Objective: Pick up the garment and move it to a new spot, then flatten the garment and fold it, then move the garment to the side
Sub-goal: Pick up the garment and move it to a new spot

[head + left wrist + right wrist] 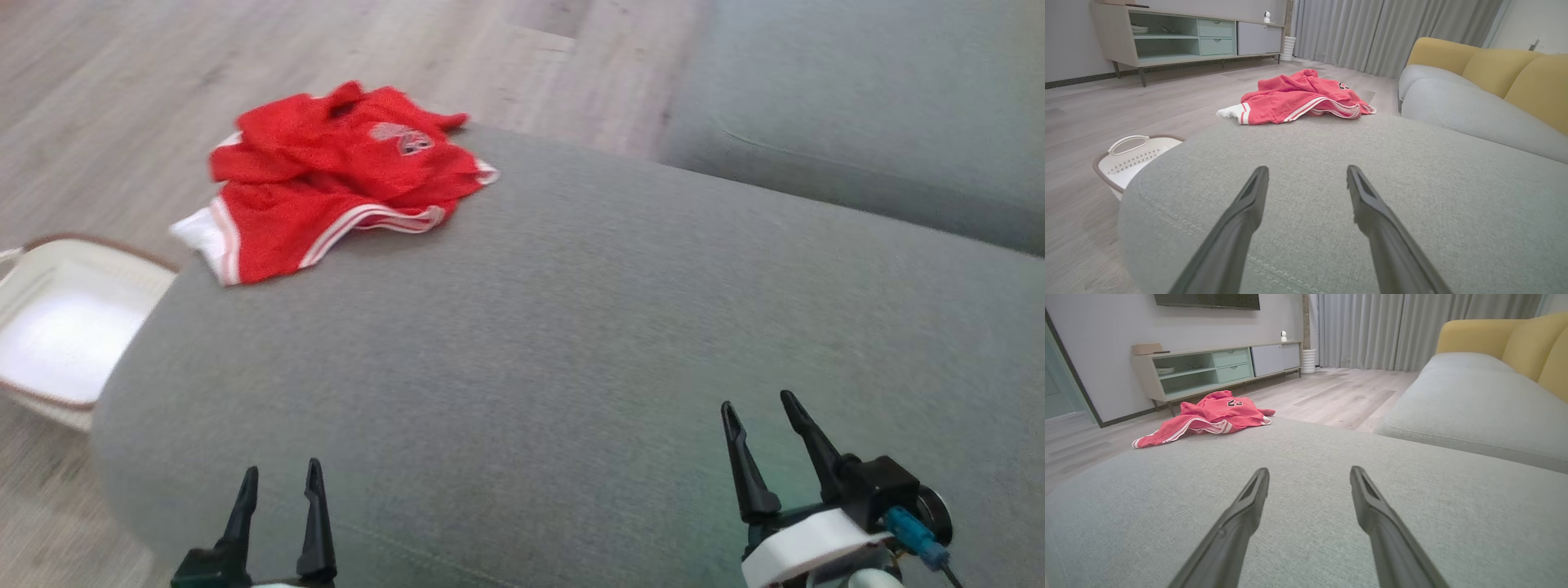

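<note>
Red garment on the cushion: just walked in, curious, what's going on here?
Nothing is held yet. The red garment lies crumpled at the far left corner of the grey cushion. The left gripper and right gripper hover near the robot, jaws open and empty, well short of it. A white basket stands on the floor beside the cushion.

This was a home living room. A wide grey fabric sofa seat point(571, 327) ran before mustard-yellow back cushions point(1474, 335). Against the pale wall stood a low sideboard with open shelves and pale green drawers point(1216, 367), a small white camera point(1283, 335) on its top and a dark flat screen point(1208, 300) mounted above it. Grey floor-length curtains point(1392, 326) hung to a pale wood-plank floor point(1331, 392). A white plastic laundry basket with a brown rim point(1133, 161) sat on that floor beside the seat, and a crumpled red garment with white stripes point(326, 171) lay on the seat's far end.
</note>
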Robot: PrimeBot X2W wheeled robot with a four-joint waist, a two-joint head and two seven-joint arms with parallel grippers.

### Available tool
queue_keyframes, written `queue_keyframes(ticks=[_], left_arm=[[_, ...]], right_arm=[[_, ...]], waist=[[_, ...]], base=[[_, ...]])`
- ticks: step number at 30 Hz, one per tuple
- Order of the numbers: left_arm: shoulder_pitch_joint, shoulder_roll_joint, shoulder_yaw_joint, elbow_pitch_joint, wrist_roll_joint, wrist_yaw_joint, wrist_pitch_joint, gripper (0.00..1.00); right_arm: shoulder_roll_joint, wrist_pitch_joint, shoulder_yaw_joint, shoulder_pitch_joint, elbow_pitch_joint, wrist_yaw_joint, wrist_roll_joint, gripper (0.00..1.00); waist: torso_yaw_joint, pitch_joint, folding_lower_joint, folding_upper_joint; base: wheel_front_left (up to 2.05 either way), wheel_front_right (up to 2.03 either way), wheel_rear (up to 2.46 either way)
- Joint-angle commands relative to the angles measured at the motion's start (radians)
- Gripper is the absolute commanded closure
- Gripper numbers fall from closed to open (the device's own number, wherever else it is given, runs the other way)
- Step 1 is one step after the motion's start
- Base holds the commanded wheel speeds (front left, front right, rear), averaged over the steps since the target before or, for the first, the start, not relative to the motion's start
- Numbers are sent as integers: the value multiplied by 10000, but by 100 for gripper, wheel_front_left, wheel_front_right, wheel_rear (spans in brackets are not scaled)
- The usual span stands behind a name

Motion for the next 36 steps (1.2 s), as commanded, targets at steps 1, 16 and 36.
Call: queue_keyframes(ticks=[1,16,36], left_arm=[[-238,137,358,-408,-58,43,18,0],[-84,679,976,-1536,-288,350,7,0],[-7212,4901,2330,-3172,-365,-861,2878,0]], right_arm=[[-87,-136,253,-173,-249,77,75,0],[-87,-136,315,-128,-357,77,-19,0],[-87,247,271,-1503,-2356,77,-1654,0]], waist=[[524,-131,1,0],[838,5,1,0],[-876,3298,1,0]], base=[[0,0,0],[0,0,0],[0,0,0]])
